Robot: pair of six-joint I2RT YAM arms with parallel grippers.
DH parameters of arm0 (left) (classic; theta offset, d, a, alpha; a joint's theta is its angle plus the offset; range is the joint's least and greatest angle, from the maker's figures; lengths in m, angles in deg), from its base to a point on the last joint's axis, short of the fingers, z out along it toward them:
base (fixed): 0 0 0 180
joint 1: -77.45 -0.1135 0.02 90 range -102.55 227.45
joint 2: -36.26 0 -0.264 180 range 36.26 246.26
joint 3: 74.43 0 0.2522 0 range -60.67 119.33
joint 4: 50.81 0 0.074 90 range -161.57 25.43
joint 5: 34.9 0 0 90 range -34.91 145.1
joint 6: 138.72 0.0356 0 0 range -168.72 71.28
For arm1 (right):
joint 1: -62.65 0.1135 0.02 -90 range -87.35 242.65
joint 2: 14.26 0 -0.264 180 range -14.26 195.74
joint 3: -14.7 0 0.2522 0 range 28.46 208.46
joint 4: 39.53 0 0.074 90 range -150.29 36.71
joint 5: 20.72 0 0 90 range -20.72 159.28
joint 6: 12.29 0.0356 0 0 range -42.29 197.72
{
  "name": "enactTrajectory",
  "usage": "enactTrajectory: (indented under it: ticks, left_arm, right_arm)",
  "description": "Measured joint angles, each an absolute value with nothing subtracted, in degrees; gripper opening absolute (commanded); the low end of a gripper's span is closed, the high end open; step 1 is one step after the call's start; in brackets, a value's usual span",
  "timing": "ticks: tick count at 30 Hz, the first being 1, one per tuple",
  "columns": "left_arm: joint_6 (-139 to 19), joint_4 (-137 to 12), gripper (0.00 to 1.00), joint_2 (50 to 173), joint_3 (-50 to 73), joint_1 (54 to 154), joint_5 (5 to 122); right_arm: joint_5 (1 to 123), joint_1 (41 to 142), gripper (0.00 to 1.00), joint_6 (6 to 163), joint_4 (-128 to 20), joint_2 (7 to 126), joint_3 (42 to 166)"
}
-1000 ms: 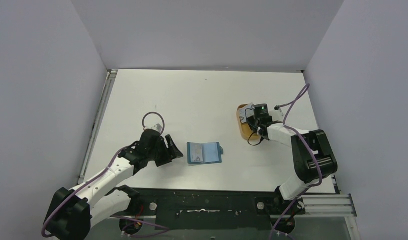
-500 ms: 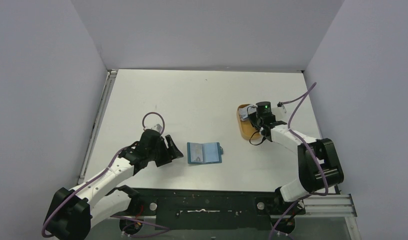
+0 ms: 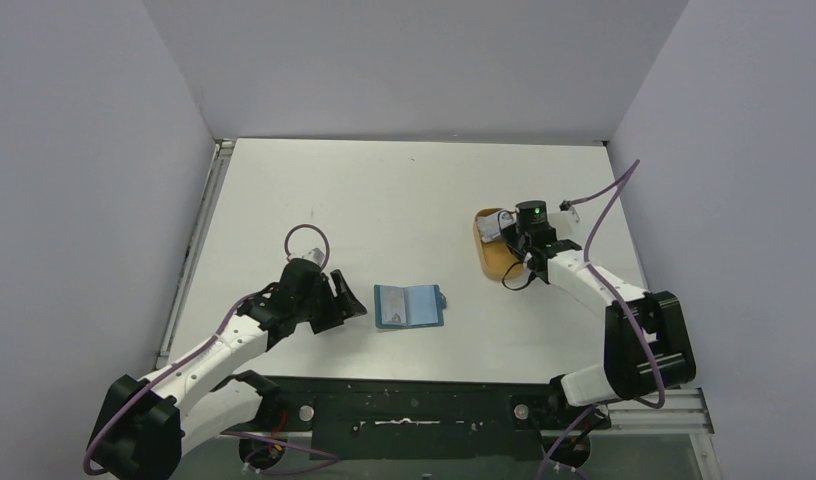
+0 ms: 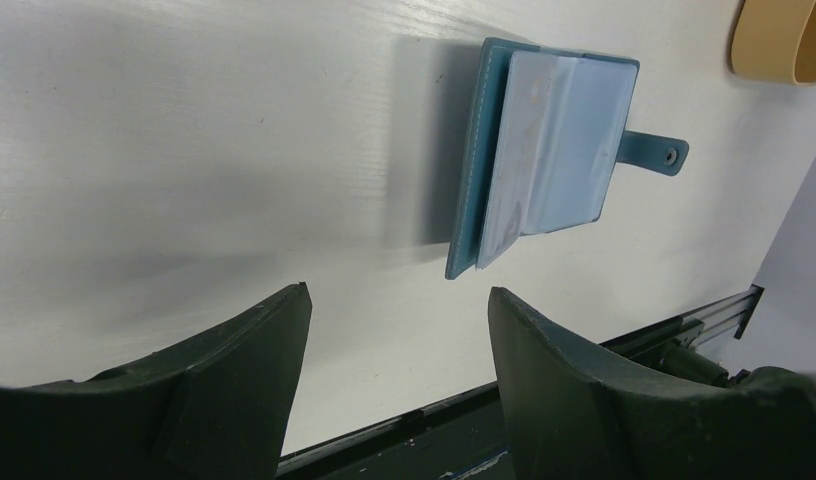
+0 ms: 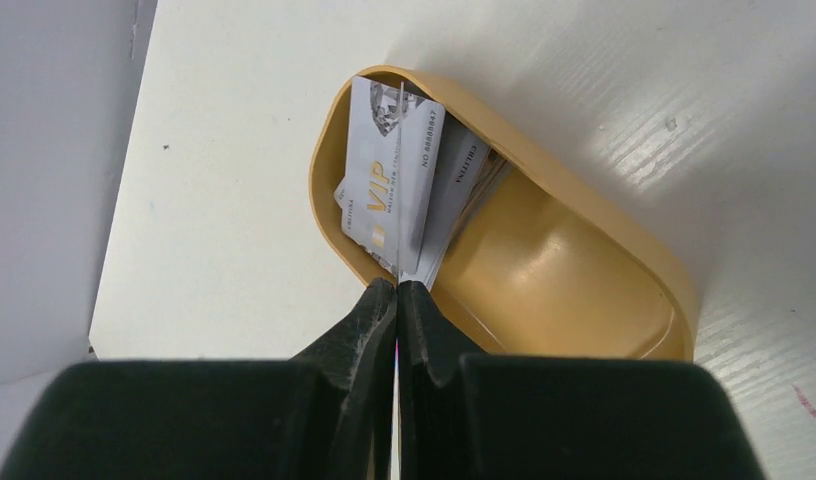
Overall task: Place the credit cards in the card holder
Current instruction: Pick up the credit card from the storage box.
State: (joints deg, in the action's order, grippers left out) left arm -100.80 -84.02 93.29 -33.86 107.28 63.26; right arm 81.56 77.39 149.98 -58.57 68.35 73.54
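Two-finger right gripper [image 5: 396, 288]: pinching grey-silver credit card [image 5: 389, 185] in orange oval tray [image 5: 544, 270].
Left gripper [image 4: 399, 295]: spread, near teal-blue folding card holder [image 4: 554, 150].

arms [image 3: 209, 355]: white links, black joints | cables [image 3: 306, 230]: purple | fingers [image 4: 574, 400]: black | wrist light [image 3: 530, 212]: green

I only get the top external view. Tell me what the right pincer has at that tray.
Observer: The right wrist view shows the right pincer shut on one edge of the top credit card, which reads VIP, inside the orange tray.
Operator: Report the rest of the tray.
Observer: More credit cards are stacked behind it at that end; the other end is bare.
Operator: Now check the card holder.
Observer: The left wrist view shows the card holder lying open, clear sleeves facing up.
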Motion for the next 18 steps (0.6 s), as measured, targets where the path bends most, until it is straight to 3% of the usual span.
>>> enactTrajectory:
  ticks: [9, 16, 18]
  left_arm:
    - [-100.4, -86.2, 0.63, 90.2, -33.3, 107.0, 62.1]
    - [-99.1, -88.1, 0.67, 85.2, -29.6, 106.7, 61.3]
    - [-98.8, -87.6, 0.74, 84.1, -29.1, 106.6, 61.8]
  right_arm:
    - [77.4, 77.8, 0.0, 143.8, -66.0, 60.6, 78.9]
    - [56.5, 78.0, 0.0, 131.8, -68.4, 49.5, 83.5]
    - [49.5, 78.5, 0.0, 128.7, -68.6, 47.1, 83.6]
